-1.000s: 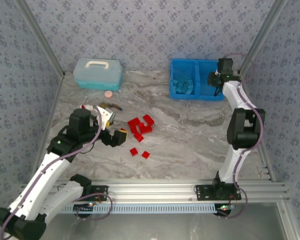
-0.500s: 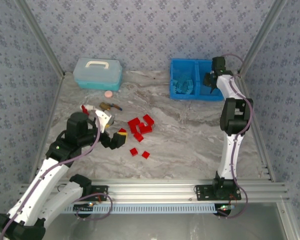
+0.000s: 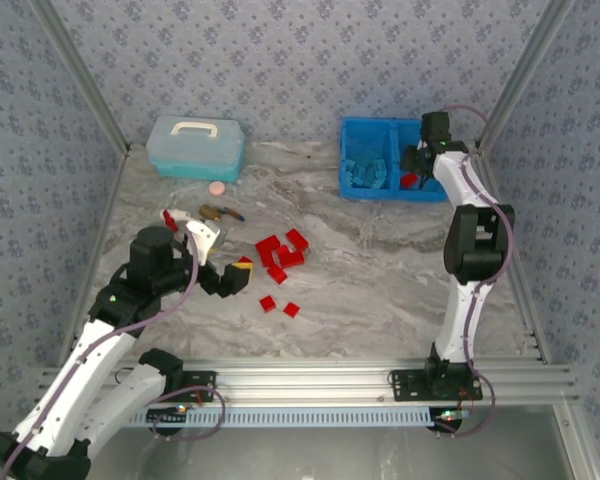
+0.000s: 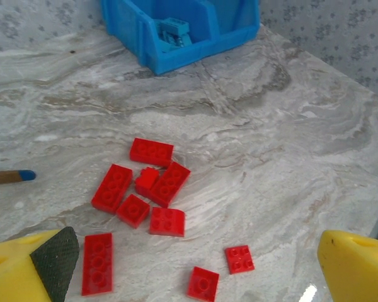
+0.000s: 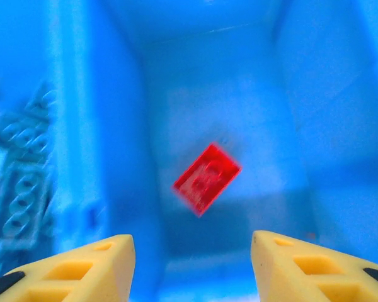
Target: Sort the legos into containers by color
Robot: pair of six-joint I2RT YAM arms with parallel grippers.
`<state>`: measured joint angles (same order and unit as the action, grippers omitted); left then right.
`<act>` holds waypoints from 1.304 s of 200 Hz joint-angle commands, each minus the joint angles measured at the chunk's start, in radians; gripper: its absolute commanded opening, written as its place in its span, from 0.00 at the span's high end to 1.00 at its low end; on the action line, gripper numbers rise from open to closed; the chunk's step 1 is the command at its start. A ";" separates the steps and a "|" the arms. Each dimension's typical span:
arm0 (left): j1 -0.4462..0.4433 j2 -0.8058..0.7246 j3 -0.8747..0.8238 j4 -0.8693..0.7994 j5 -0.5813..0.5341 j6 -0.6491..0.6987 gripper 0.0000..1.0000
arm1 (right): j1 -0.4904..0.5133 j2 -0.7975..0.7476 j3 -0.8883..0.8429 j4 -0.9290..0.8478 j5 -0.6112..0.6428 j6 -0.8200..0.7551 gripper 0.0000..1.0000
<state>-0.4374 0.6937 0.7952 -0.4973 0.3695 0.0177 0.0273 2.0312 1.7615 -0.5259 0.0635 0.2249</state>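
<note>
The left fingers (image 3: pixel 236 272) are spread wide and empty in the top view. They are held high over the grey marbled desk (image 3: pixel 380 260), just left of a group of small flat red plastic bricks (image 3: pixel 282 252). The right fingers (image 3: pixel 417 163) are positioned over the right compartment of the bright blue open-topped plastic bin (image 3: pixel 380 192) at the far side. Light blue flat plastic bricks (image 3: pixel 365 168) are piled in the left compartment. A single red brick (image 3: pixel 409 180) is seen in the right compartment.

In the left wrist view, both fingers are seen at the lower corners, wide apart, with nothing gripped. Nine red bricks are counted on the desk ahead: six clustered, three lying apart nearer the fingers.

In the right wrist view, the fingers are parted. The single red brick is shown blurred and tilted between them, inside the right compartment, touched by neither. Whether it rests on the compartment floor cannot be told.
</note>
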 commanded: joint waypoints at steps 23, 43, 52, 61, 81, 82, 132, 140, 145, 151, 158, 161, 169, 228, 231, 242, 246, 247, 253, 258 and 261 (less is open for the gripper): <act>0.010 -0.055 0.004 -0.013 -0.126 0.009 0.01 | 0.195 -0.377 -0.358 0.110 -0.106 -0.024 0.45; 0.011 -0.062 0.002 -0.017 -0.130 0.017 0.01 | 0.350 -0.499 -0.476 0.094 -0.086 -0.088 0.45; 0.011 -0.062 0.002 -0.020 -0.134 0.023 0.01 | 0.421 -0.529 -0.507 0.073 -0.075 -0.104 0.45; 0.011 -0.062 0.006 -0.025 -0.140 0.030 0.01 | 0.482 -0.547 -0.526 0.043 -0.074 -0.122 0.45; 0.012 -0.067 0.006 -0.029 -0.163 0.036 0.01 | 0.635 -0.559 -0.560 0.003 -0.111 -0.125 0.45; 0.012 -0.067 0.006 -0.030 -0.164 0.035 0.01 | 0.643 -0.559 -0.560 0.002 -0.110 -0.122 0.45; 0.012 -0.056 0.001 -0.045 -0.154 0.023 0.01 | 0.912 -0.450 -0.659 -0.027 -0.112 -0.059 0.37; 0.012 -0.058 -0.001 -0.039 -0.153 0.023 0.01 | 0.933 -0.424 -0.656 -0.028 -0.114 -0.061 0.33; 0.012 -0.057 -0.001 -0.035 -0.152 0.023 0.01 | 0.948 -0.408 -0.655 -0.028 -0.113 -0.062 0.30; 0.013 -0.057 -0.004 -0.029 -0.152 0.025 0.01 | 0.962 -0.388 -0.652 -0.026 -0.108 -0.065 0.26; 0.012 -0.053 -0.005 -0.025 -0.152 0.024 0.01 | 0.976 -0.367 -0.646 -0.026 -0.102 -0.070 0.21; 0.012 -0.050 -0.005 -0.026 -0.152 0.025 0.01 | 0.983 -0.357 -0.644 -0.027 -0.097 -0.073 0.18; 0.012 -0.040 0.000 -0.035 -0.152 0.026 0.01 | 0.997 -0.333 -0.637 -0.027 -0.090 -0.085 0.14; 0.012 -0.024 0.003 -0.043 -0.147 0.026 0.01 | 1.022 -0.206 -0.597 -0.030 -0.061 -0.126 0.19; 0.013 -0.024 0.003 -0.043 -0.149 0.027 0.01 | 1.024 -0.203 -0.596 -0.030 -0.062 -0.129 0.20; 0.013 -0.022 0.002 -0.044 -0.147 0.028 0.01 | 1.035 -0.188 -0.591 -0.034 -0.055 -0.133 0.24; 0.012 -0.020 0.002 -0.043 -0.147 0.027 0.01 | 1.037 -0.183 -0.591 -0.037 -0.052 -0.134 0.26; 0.012 -0.020 0.002 -0.044 -0.147 0.028 0.01 | 1.038 -0.182 -0.591 -0.038 -0.051 -0.134 0.27; 0.012 -0.019 0.004 -0.043 -0.147 0.028 0.01 | 1.042 -0.176 -0.587 -0.043 -0.044 -0.135 0.30; 0.013 -0.018 0.004 -0.044 -0.147 0.028 0.01 | 1.047 -0.173 -0.587 -0.045 -0.036 -0.137 0.31; 0.012 -0.018 0.003 -0.043 -0.146 0.028 0.01 | 1.048 -0.171 -0.587 -0.048 -0.032 -0.139 0.33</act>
<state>-0.4316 0.6762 0.7887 -0.5304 0.2161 0.0341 1.0519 1.8332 1.1446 -0.5297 -0.0071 0.1047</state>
